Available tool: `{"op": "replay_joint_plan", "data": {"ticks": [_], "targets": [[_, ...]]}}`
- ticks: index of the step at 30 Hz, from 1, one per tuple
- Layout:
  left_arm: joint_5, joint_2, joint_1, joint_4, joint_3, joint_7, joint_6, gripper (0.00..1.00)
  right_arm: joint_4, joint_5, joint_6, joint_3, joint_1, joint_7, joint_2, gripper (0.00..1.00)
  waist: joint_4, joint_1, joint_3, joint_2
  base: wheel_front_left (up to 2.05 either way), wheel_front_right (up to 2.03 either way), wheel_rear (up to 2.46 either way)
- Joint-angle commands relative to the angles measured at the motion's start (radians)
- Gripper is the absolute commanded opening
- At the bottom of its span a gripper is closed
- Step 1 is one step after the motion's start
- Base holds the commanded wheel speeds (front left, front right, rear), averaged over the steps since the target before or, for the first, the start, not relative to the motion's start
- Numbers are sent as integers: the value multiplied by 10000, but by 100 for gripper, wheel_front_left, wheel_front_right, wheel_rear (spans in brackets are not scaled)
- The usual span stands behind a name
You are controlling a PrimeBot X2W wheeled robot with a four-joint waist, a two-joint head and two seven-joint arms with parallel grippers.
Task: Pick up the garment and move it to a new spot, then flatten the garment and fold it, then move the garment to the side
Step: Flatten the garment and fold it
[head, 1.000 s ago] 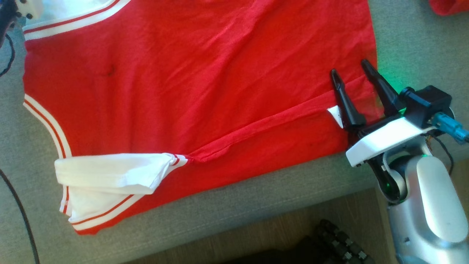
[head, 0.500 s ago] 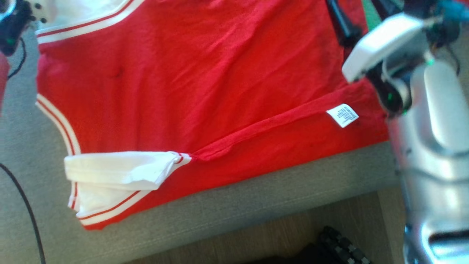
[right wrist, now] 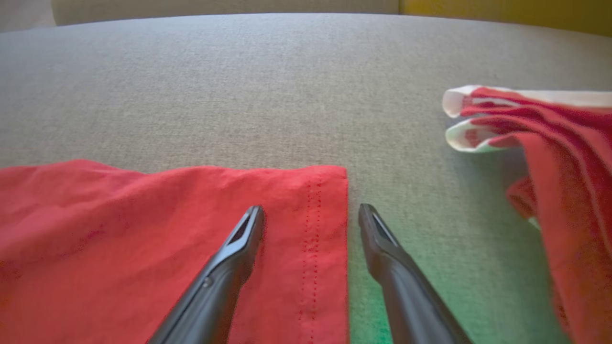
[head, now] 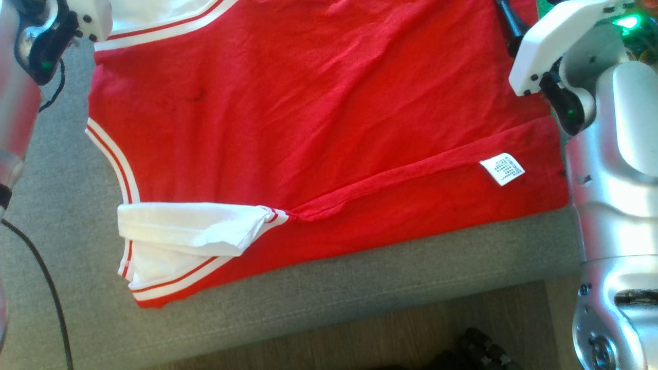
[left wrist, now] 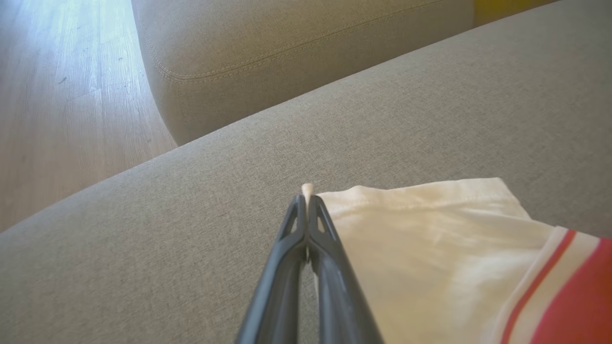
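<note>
The garment point(head: 308, 118) is a red shirt with white, red-striped trim, spread over the grey sofa seat point(head: 360, 288). One white sleeve point(head: 190, 228) lies folded at its near left. In the left wrist view my left gripper point(left wrist: 306, 198) is shut on the corner of the other white sleeve point(left wrist: 430, 248), and a bit of white cloth pokes out past the tips. In the right wrist view my right gripper point(right wrist: 311, 210) stands open astride the garment's stitched red hem point(right wrist: 315, 229), one finger over the cloth and one over the bare seat.
A second red and white cloth point(right wrist: 550, 167) lies bunched to the right of my right gripper. The sofa's back cushion point(left wrist: 287, 57) rises beyond the left gripper. Wooden floor point(head: 360, 339) runs along the seat's near edge. A black cable point(head: 46, 288) crosses the seat at left.
The head camera has shifted. My right gripper has moved away from the white label to the far right corner of the hem. My left wrist has come further into the top left.
</note>
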Motion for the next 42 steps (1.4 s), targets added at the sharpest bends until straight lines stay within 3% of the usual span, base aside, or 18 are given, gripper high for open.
{"op": "replay_joint_plan", "data": {"ticks": [1,15,18,22,25,26,32,42], "targets": [[-116,450,-617,-195,169,-107,15,0,-188,49,-4,-108,-303,17,103,100,-20,0,-25,0,0,0,0],[-528,543,-984,-175,-539,-121,14,0,1541,169,-4,-686,-1489,-316,103,99,119,0,151,0,0,0,0],[-608,508,-1032,-134,-675,-149,14,0,1918,68,-4,-735,-1748,-441,103,73,181,0,142,0,0,0,0],[-740,480,-1058,-42,-815,-207,14,0,2356,-66,-4,-785,-1951,-572,103,25,226,0,92,0,0,0,0],[-839,485,-1057,28,-918,-246,14,0,2620,-137,-4,-803,-2064,-666,103,3,242,0,53,0,0,0,0],[-868,488,-1064,50,-950,-264,14,0,2685,-161,-4,-806,-2107,-697,103,0,249,0,43,0,0,0,0],[-880,562,-1185,23,-1176,-746,14,0,2886,-462,-4,-1047,-2367,-1017,103,0,305,0,-13,0,0,0,0],[-289,696,-1980,309,-1001,-3070,336,0,3070,-462,-4,-1730,-3074,-2045,103,0,390,0,-33,0,0,0,0]]}}
